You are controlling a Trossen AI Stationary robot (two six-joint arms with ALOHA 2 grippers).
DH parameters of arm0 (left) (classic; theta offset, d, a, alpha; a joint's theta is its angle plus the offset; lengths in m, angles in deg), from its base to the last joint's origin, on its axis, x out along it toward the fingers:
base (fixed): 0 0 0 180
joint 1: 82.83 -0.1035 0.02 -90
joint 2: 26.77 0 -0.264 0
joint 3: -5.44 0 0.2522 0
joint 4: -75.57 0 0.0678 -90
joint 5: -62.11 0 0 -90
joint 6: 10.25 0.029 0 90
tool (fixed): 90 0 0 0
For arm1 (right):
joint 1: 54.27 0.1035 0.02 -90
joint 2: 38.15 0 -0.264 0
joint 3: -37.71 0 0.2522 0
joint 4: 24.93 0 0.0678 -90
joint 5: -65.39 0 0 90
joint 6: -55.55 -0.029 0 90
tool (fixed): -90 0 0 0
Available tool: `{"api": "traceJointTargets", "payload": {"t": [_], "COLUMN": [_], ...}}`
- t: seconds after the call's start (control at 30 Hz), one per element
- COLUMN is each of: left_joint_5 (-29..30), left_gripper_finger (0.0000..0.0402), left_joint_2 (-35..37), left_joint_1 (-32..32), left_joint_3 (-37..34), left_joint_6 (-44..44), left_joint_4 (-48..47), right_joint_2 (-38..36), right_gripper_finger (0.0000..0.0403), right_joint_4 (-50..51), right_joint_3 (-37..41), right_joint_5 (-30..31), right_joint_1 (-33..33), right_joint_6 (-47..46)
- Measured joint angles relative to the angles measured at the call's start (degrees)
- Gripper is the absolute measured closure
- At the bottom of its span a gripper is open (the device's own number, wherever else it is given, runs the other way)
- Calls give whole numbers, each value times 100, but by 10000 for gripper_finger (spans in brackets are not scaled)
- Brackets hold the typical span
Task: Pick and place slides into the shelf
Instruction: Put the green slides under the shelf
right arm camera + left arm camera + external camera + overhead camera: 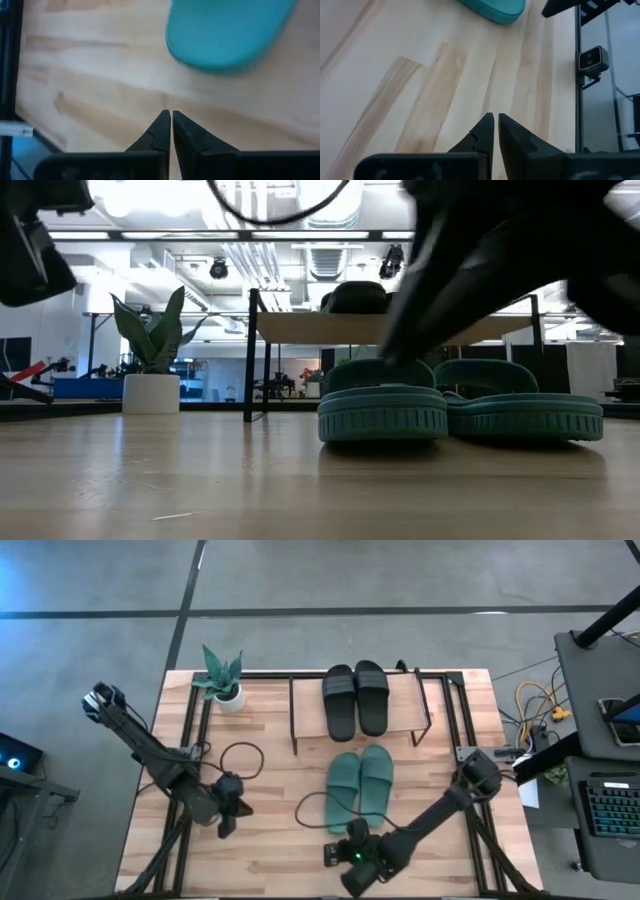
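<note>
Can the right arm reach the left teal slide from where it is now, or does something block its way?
Probably yes. The right gripper is shut and empty just short of the left teal slide's near end, with only bare tabletop between them. It would have to open first. The left gripper waits well aside.

A light butcher-block wooden tabletop [270, 730] stands on a grey concrete floor [330, 580] crossed by dark seams. At 11 o'clock on the tabletop sits a green spiky-leaved plant in a white pot [224, 680]. At 3 o'clock, a dark desk [600, 740] carries a backlit keyboard [612, 808], with yellow cables [535, 700] beside it. Beyond the table, ceiling strip lights [200, 235] and pale exposed ducts [250, 260] run overhead.
</note>
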Motion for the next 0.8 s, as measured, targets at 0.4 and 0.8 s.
{"api": "traceJointTargets", "payload": {"t": [0.4, 0.8], "left_joint_5": [-151, -209], "left_gripper_finger": [391, 391], "left_joint_2": [1357, 1981], "left_joint_1": [14, 12], "left_joint_3": [-903, -1265], "left_joint_6": [303, 868], "left_joint_4": [23, -9], "right_joint_2": [109, 109], "right_gripper_finger": [390, 390], "right_joint_4": [94, 1012], "right_joint_3": [-18, -20], "right_joint_5": [-266, -253], "right_joint_1": [-500, -949], "right_joint_6": [-79, -544]}}
